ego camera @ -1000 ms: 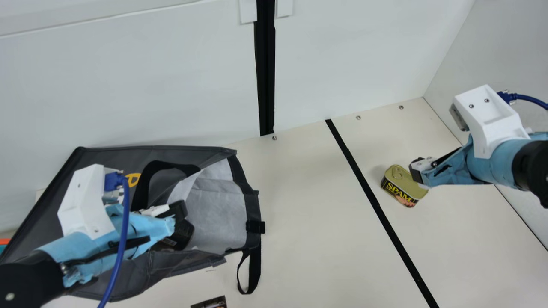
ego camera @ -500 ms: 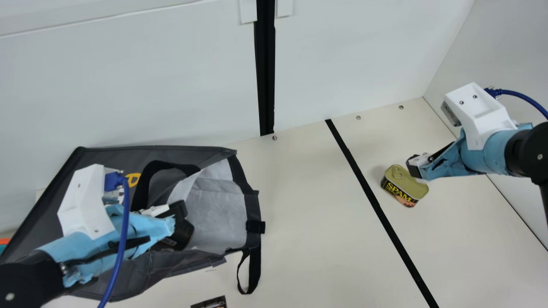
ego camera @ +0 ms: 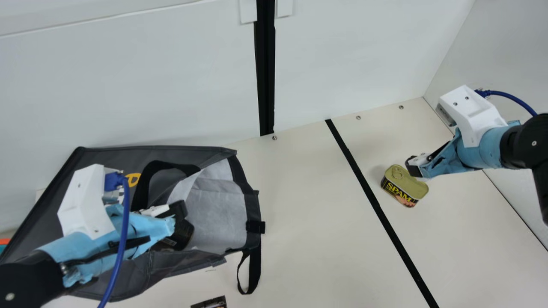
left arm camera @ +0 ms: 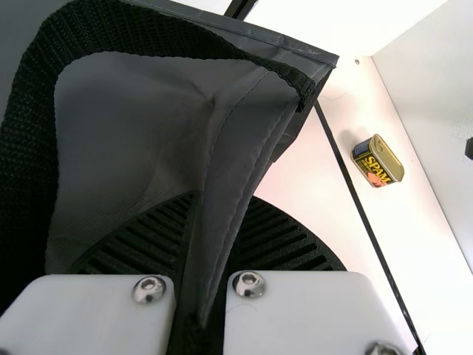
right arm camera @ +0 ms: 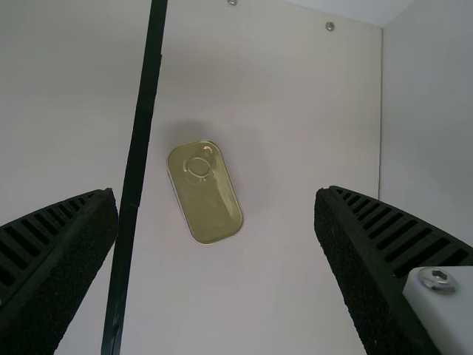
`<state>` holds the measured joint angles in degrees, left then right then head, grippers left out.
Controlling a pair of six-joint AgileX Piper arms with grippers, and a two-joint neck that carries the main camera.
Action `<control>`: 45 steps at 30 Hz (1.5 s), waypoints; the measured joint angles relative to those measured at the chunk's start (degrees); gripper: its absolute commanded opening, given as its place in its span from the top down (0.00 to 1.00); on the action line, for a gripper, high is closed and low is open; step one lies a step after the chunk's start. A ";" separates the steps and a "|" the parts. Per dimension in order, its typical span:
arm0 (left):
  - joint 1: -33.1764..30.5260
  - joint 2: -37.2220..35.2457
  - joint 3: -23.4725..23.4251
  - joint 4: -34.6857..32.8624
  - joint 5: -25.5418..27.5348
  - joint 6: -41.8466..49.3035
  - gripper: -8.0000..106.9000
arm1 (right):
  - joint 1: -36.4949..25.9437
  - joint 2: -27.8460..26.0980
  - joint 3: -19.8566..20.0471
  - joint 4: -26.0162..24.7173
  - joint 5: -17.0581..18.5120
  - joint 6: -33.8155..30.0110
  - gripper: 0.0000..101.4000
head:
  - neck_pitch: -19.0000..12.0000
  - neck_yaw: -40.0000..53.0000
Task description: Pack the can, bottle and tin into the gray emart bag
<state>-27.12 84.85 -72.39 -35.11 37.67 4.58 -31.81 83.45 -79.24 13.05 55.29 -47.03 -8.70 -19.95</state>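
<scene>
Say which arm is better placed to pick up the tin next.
Right, I'd judge: the right gripper hovers open over the tin, while the left gripper pinches the gray bag.

Bag on table at left, tin at right, strip between

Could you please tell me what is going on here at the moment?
The robot is packing the gray bag. Its left gripper pinches the fabric at the bag's mouth, while its right gripper hangs open above the tin. The tin is on the table, not yet gripped or packed.
</scene>
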 measured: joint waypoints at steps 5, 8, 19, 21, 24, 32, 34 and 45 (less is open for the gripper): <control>0.00 0.00 0.00 0.00 0.00 0.00 0.84 | -0.56 1.87 0.00 1.01 -0.06 -2.22 0.10 | 0.00 0.00; 0.00 0.00 0.00 0.00 0.00 0.00 0.84 | -0.74 2.89 0.05 1.47 -0.36 -3.29 0.10 | 0.00 0.00; 0.00 0.00 0.00 0.00 0.00 0.00 0.84 | -1.06 6.53 1.08 2.27 -1.21 -5.66 0.10 | 0.00 0.00; 0.00 0.00 0.00 0.00 0.00 0.00 0.84 | -1.06 7.16 1.29 2.27 -1.30 -5.85 0.10 | 0.00 0.00; 0.00 0.00 0.00 0.00 0.00 0.00 0.84 | -0.88 8.02 1.65 2.18 -1.63 -5.90 0.10 | 0.00 0.00; 0.00 0.00 0.00 0.00 0.00 0.00 0.84 | -0.60 10.05 2.23 1.74 -2.09 -5.90 0.10 | 0.00 0.00; 0.00 0.00 0.00 0.00 0.00 0.00 0.84 | -0.54 10.64 2.23 1.74 -2.22 -5.90 0.10 | 0.00 0.00; 0.00 0.00 0.00 0.00 0.00 0.00 0.84 | -0.23 13.75 2.76 1.70 -2.88 -5.90 0.10 | 0.00 0.00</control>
<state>-27.12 84.85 -72.39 -35.11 37.67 4.58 -32.04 97.19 -76.47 14.75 52.42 -52.93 -8.70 -19.95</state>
